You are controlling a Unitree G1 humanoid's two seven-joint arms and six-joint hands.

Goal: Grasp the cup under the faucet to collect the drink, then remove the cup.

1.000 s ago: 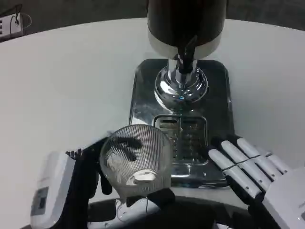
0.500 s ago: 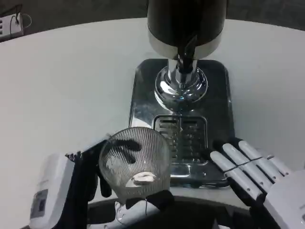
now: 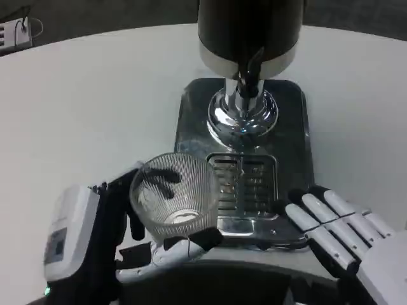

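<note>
Left hand was wrapped around the cup: dark fingers showed through the ribbed clear wall on the far-left side, and one white finger with a black tip lay across the near side just under the cup's base. Cup was upright, rim up, held at the front-left corner of the dispenser's drip tray, its right edge overlapping the slotted grate in the picture; it was held well above the tray, not touching it. Something pale showed at the bottom of the cup, too unclear to say whether it was liquid. Cup was not under the faucet, which sat further back, above the chrome pedestal on the steel base plate. Dark dispenser body was at the top of frame. Right hand was empty, fingers straight and slightly apart, fingertips at the front-right corner of the base plate, well apart from the cup. The dispenser stood on the white table; a power strip was off at the far-left corner
</note>
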